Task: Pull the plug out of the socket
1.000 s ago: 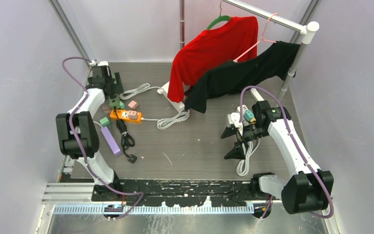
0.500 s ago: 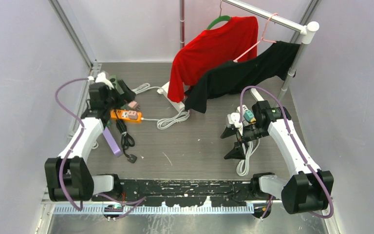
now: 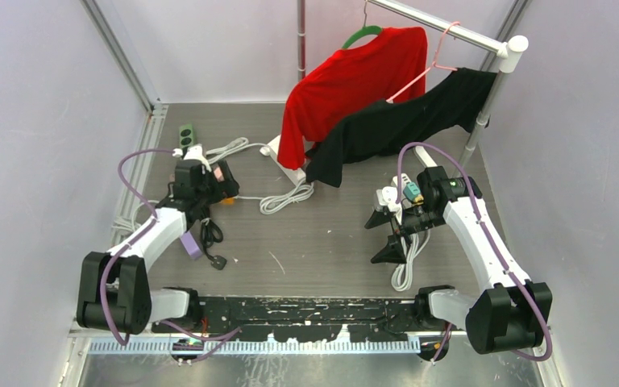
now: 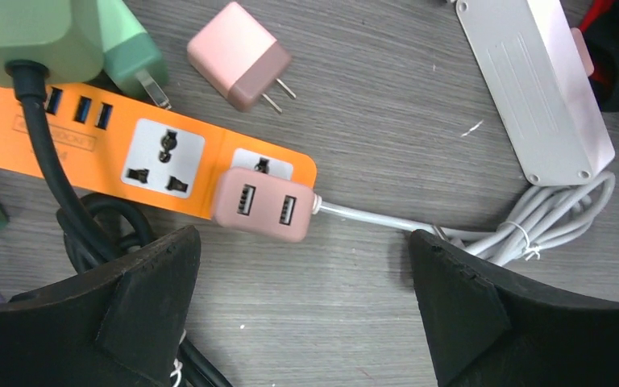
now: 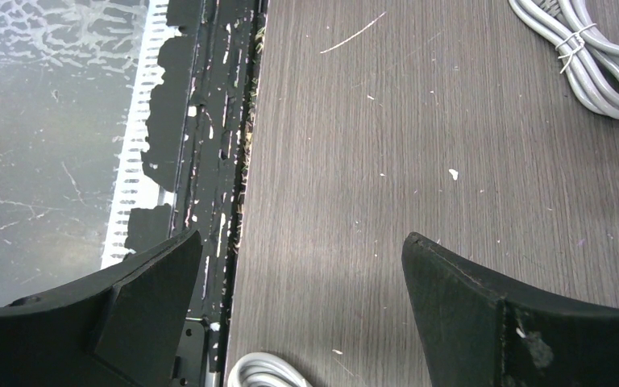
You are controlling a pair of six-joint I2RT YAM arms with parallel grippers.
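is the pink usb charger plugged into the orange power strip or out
Plugged in, it looks: the pink USB charger sits flush over the end socket of the orange power strip, no prongs showing.

top: high, from rear | L+R wrist: close, facing down | top/L share orange strip [image 4: 145, 157]

Two shirts [image 3: 353, 76]; one orange power strip [image 4: 213, 151].

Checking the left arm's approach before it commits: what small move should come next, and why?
Probably lower the left gripper straight down over the pink USB adapter. Its jaws stand open and empty above the adapter, which sits plugged into the orange power strip, roughly between the fingers.
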